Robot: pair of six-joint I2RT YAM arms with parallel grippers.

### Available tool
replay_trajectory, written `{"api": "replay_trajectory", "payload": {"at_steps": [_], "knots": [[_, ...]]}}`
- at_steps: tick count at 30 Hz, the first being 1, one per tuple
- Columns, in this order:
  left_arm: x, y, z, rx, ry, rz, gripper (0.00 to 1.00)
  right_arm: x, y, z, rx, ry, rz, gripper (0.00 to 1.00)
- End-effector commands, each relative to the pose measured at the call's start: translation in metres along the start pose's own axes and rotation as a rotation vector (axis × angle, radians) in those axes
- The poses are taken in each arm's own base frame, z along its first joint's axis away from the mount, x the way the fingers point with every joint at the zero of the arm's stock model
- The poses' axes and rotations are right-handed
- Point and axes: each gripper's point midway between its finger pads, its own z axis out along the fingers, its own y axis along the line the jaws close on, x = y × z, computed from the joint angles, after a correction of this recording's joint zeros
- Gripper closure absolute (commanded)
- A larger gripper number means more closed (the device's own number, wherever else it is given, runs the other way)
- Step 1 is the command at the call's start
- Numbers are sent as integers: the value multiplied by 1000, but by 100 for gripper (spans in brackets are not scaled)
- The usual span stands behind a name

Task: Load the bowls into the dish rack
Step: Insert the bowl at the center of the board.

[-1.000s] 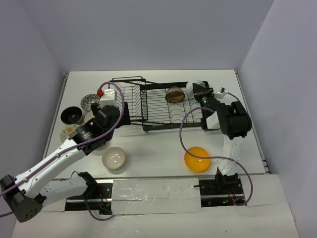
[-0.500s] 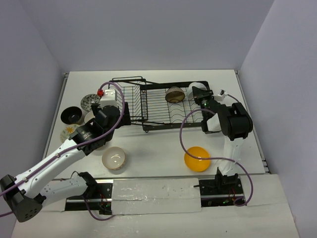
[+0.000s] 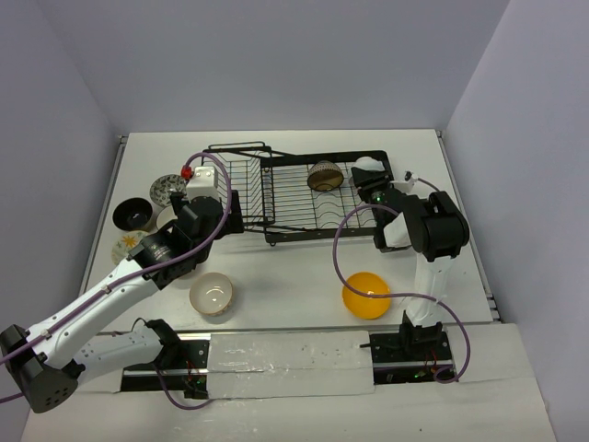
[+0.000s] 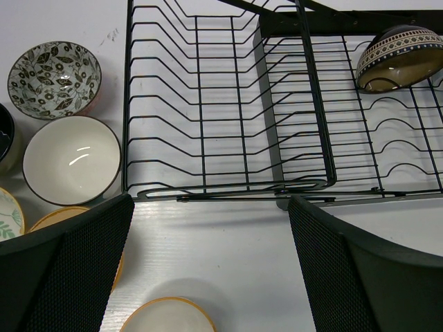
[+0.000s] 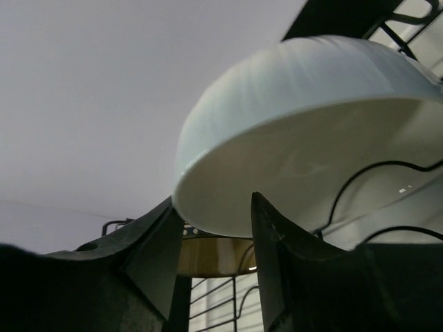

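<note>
Letting go of a smooth white bowl (image 5: 304, 124) by its rim, the right gripper (image 5: 214, 221) is opening, with one finger on each side of the thin wall. This bowl hangs tilted over the end of the dish rack (image 3: 304, 157) that faces the right edge of the desk (image 3: 276, 276). The rack is made of thin black wire and stands in the far half of the desk. Inside it, a brown bowl with a dotted band (image 4: 398, 59) leans on its side against the wavy wires.

The left gripper (image 4: 211, 204) is released. Its dark fingers with a mesh texture are spread wide, with nothing between them, above the bare desk just before the near side of the rack.

Near the left edge stands a group of round bowls: a leaf-patterned bowl (image 4: 54, 69), a glossy cream bowl with a dark rim (image 4: 71, 159) and a black bowl (image 3: 133, 214). Toward the near edge lie a tan-rimmed bowl (image 3: 212, 293) and a bright orange-yellow bowl (image 3: 366, 295), well apart.
</note>
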Motion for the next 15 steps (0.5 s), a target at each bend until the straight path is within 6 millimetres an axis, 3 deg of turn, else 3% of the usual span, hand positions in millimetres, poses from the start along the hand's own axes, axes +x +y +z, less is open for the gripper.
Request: {"api": "replay_trajectory", "payload": {"at_steps": [1,7,9,15], "knots": [[-11,-3,-6,27,-34,-15,1,-41,96,-18,-365,-165,-10,49],[-13,-3,-7,28,-39,-21,1,-44,102,-25,-373,-171,-22,41],[-13,-3,-7,26,-39,-18,1,-45,104,-26,-375,-174,-20,31],[-14,-1,-7,20,-44,-21,1,-41,114,-29,-413,-138,-31,16]]}}
